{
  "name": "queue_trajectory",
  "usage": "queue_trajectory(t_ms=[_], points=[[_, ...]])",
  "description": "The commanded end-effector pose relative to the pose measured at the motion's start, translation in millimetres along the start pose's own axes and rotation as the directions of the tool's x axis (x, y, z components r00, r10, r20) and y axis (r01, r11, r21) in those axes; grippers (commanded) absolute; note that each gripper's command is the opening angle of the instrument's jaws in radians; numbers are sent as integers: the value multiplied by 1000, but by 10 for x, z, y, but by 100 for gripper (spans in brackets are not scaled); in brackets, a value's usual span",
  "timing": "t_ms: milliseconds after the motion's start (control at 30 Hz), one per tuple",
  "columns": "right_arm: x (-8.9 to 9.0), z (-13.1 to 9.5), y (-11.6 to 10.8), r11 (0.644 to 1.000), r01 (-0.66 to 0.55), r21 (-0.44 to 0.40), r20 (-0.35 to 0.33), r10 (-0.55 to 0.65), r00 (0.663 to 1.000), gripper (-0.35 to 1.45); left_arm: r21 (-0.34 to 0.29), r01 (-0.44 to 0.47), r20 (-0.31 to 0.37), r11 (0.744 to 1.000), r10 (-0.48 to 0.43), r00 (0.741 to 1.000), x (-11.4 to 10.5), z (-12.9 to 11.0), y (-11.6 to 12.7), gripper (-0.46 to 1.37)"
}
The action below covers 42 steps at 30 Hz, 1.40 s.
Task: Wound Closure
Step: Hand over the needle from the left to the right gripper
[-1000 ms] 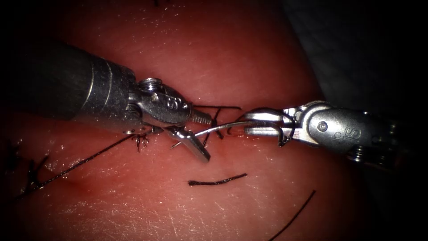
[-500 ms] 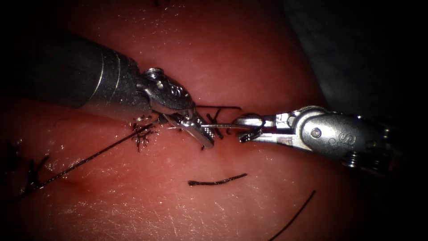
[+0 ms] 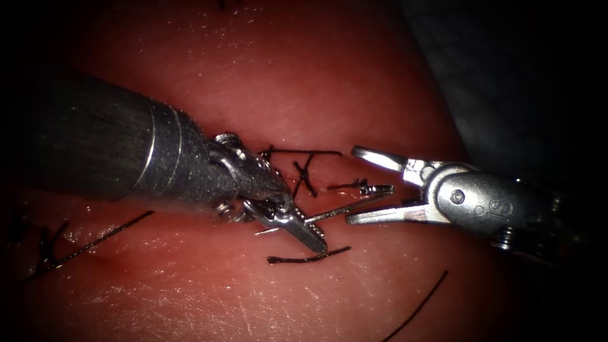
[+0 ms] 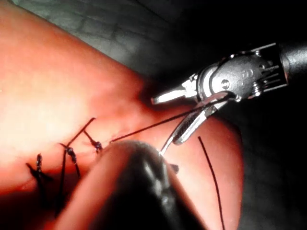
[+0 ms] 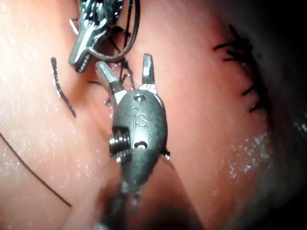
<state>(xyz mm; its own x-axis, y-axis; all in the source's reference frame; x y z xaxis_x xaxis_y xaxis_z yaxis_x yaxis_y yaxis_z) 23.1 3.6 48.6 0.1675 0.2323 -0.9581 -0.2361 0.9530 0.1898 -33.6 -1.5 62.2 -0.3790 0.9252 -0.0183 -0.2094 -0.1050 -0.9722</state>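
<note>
Needle (image 3: 339, 209) tail end sticking out right of left tool (image 3: 297, 228) jaws. Left tool's jaws hidden behind its own blurred shaft in left wrist view. Thread (image 3: 415, 307) cut off at the near edge.

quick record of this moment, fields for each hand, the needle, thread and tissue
left hand: shut on the needle near one end
right hand: open, holds nothing
needle: out of the tissue, free end reaching between the right hand's jaws
thread: runs over the tissue left of the left hand
cut end of thread: loose below the left hand
tissue: stitches across the cut
</note>
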Motion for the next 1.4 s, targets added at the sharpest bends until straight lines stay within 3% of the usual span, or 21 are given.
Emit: queue_trajectory(t_ms=[33,133,233,367,533,600,667,933,1100,1233,1400], points=[[-1,-3,-3,997,-74,-14,9,74,997,82,-27,-8,-26,1000,7,1000,-1,3,-1,-35],[-5,-12,-8,959,-266,-95,16,268,963,80,6,-10,-61,1000,10,998,-3,13,-4,-35],[-7,-19,-14,927,-340,-157,7,345,939,79,16,-11,-89,1000,12,996,-3,20,-8,-35],[-7,-36,-25,839,-470,-274,-25,483,875,61,22,-10,-155,1000,13,988,2,27,-18,-35],[-6,-56,-34,752,-528,-395,-44,559,828,61,32,3,-222,999,4,975,7,29,-28,-35],[-6,-61,-36,743,-530,-409,-38,566,824,64,37,7,-240,999,2,971,8,29,-31,-35],[-5,-65,-37,711,-555,-433,-53,594,803,70,40,12,-261,999,-1,965,9,30,-34,-35],[6,-64,-31,647,-552,-526,-71,613,787,80,49,23,-304,999,-7,953,10,39,-36,-35],[22,-60,-20,594,-537,-599,-78,624,777,57,58,29,-328,998,-9,945,11,43,-39,-35],[28,-57,-16,564,-524,-638,-83,627,775,58,64,28,-335,998,-5,942,10,45,-39,-35],[25,-53,-17,569,-516,-640,-81,617,782,64,64,44,-342,997,-19,940,11,46,-39,-35]])
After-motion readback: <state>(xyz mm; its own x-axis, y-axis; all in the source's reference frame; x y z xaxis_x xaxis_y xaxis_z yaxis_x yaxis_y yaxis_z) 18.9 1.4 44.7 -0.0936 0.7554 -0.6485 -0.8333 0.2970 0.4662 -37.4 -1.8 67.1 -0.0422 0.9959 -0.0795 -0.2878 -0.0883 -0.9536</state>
